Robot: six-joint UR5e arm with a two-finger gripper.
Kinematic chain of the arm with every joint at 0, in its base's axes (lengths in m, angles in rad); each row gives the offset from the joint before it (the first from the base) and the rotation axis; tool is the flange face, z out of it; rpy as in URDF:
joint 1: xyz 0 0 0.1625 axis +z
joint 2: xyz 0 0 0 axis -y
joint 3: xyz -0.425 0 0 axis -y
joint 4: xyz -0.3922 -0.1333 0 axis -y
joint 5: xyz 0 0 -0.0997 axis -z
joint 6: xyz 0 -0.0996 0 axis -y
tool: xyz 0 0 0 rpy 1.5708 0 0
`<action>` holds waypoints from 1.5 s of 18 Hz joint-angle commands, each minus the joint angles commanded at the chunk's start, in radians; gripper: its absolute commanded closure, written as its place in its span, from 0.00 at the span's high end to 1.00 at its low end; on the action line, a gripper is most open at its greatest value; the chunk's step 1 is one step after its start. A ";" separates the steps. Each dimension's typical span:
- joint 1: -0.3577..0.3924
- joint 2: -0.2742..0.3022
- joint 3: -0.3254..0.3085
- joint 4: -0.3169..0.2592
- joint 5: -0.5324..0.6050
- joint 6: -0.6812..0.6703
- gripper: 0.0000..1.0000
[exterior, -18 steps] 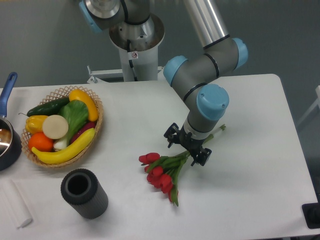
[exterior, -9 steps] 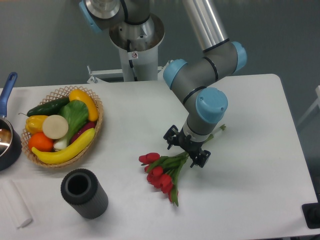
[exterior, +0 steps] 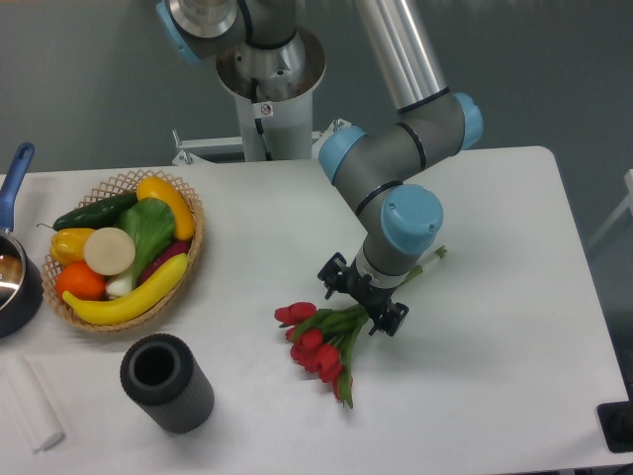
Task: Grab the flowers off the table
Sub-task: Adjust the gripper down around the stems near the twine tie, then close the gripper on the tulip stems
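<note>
The flowers, a bunch of red tulips with green stems, lie on the white table near its middle. The heads point to the lower left, and the stem ends stick out to the upper right. My gripper hangs low over the stems, just behind the heads. It is open, with one black finger on the upper-left side of the stems and the other on the lower-right side. The middle of the stems is hidden under the gripper and wrist.
A wicker basket of fruit and vegetables stands at the left. A black ribbed cylinder stands upright in front of it. A dark pot with a blue handle is at the far left edge, and the arm's base is at the back.
The gripper and wrist have shifted a little to the left along the stems, toward the tulip heads. The flowers have not moved.
</note>
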 joint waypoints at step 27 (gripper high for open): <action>-0.015 0.012 -0.003 0.043 0.058 -0.046 0.44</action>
